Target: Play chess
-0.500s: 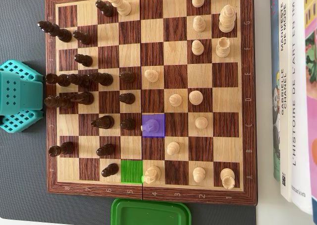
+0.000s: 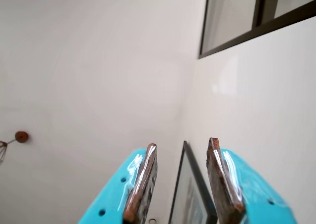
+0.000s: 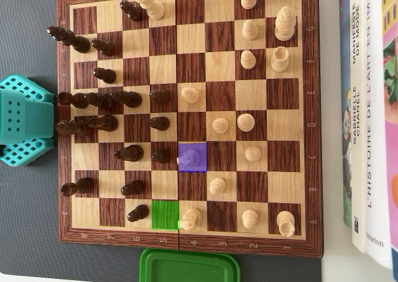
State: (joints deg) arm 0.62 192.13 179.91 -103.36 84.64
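Overhead, chessboard crowded with pieces, green lid below, books right, gripper fingers parted, empty.

Shows a chessboard on the surface: dark pieces toward its left edge, light pieces toward its right, books along that edge.

Overhead view: chessboard sits mid tabletop. Arm base just off board's left edge. Lidded container touching board's bottom edge. Books stacked right of board. One set of pieces crowds left half, other set on right half. One piece on marked sq near centre; 2nd marked sq bottom row, a knight just right of it.
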